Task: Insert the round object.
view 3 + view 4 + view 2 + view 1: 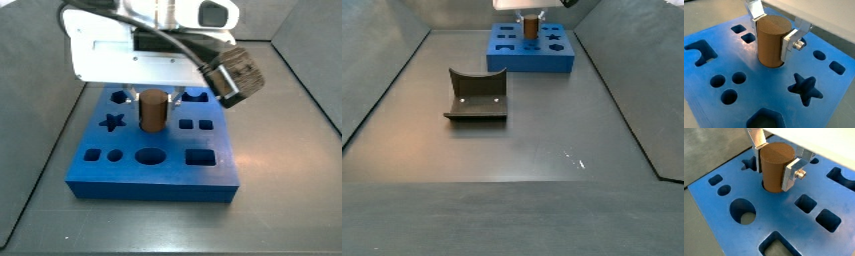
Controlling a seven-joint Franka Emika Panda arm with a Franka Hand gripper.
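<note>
The round object, a brown wooden peg [776, 165], stands upright between my gripper's [773, 172] two silver fingers, and its lower end sits in a round hole near the middle of the blue block [784, 223]. The gripper is shut on the peg, with finger plates against both sides. Both wrist views show this; in a wrist view the peg [771, 42] stands between the gripper [771, 41] fingers over the block [771, 85]. In a side view the peg [152, 112] rises from the block [160, 168] under the gripper [152, 98]. It also shows far off [532, 27].
The blue block [529, 55] stands at the far end of the grey floor and has several cut-outs: round holes, squares, a star [805, 87]. A dark grey curved block [476, 95] lies mid-floor. Grey walls enclose the floor.
</note>
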